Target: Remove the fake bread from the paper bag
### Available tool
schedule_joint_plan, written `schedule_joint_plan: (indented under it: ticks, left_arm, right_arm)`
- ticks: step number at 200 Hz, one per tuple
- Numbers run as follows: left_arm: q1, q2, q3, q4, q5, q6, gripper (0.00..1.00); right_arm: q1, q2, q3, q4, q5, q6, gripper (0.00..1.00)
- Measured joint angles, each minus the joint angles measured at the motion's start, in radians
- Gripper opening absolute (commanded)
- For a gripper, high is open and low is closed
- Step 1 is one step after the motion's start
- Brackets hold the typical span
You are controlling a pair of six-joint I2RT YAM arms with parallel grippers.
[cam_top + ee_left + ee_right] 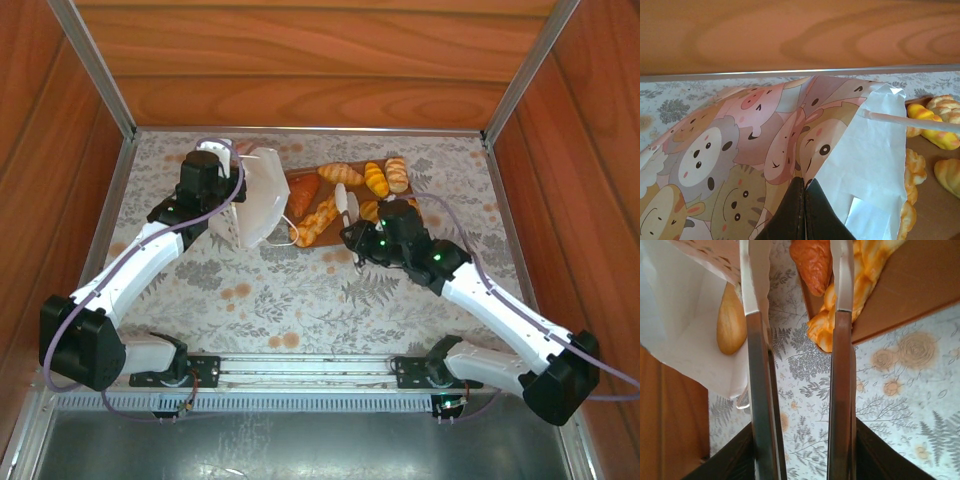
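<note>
Far left on the desk, your left tool (pixel 804 183) clamps the paper bag (pixel 255 195); your right tool (pixel 346 205) hangs released, empty, near its mouth; fake bread (pixel 375 178) lies right, on the board (pixel 905 285).

The left arm (pixel 140 255) and right arm (pixel 500 312) wear white shells between black joint housings, each trailed by a lilac cable (pixel 240 183). Green lights (pixel 436 258) dot the right arm's wrist. The right gripper (pixel 797 300) has flat metal fingers (pixel 760 390) tipped white; the left gripper (pixel 804 210) is black.

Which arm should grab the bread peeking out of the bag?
Right. The right fingers are open and empty, near the tan loaf at the paper bag mouth; the left fingers are shut on the bag, holding it.
</note>
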Motion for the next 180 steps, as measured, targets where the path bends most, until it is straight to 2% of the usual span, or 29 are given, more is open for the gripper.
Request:
schedule_joint_plan:
  ticks: [63, 124, 180]
  left_arm:
    - [0.001, 0.002, -0.001, 0.003, 0.031, 0.032, 0.0]
    - [0.002, 0.02, -0.001, 0.01, 0.04, 0.045, 0.0]
    - [0.002, 0.021, -0.001, 0.01, 0.065, 0.047, 0.0]
  right_arm:
    - [0.025, 0.087, 0.216, -0.066, -0.099, -0.142, 0.4]
    - [0.18, 0.318, 0.327, -0.099, -0.183, -0.187, 0.41]
    - [0.199, 0.551, 0.449, -0.089, -0.261, -0.197, 0.43]
